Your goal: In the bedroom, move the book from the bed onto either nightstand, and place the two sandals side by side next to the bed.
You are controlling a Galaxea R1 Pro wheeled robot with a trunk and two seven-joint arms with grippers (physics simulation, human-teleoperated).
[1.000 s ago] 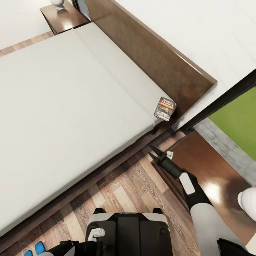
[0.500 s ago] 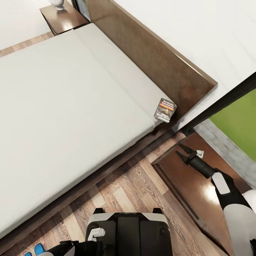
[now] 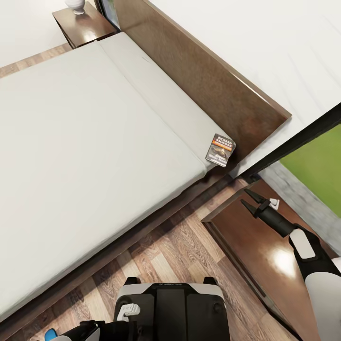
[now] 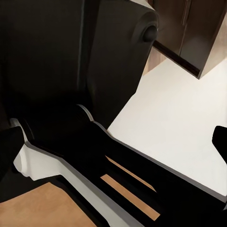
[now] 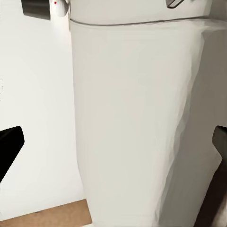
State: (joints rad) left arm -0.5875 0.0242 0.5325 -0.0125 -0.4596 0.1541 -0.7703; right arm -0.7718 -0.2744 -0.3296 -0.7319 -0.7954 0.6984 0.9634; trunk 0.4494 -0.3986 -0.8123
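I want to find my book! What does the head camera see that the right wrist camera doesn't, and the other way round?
Head view: the book lying on the bed by the headboard, a nightstand under the right gripper, another nightstand at the bed's far corner, and a bit of blue sandal.
Right wrist view: a big pale shape up close that I cannot name.
Both: the right gripper's jaws, open and empty, and what looks like wood floor.
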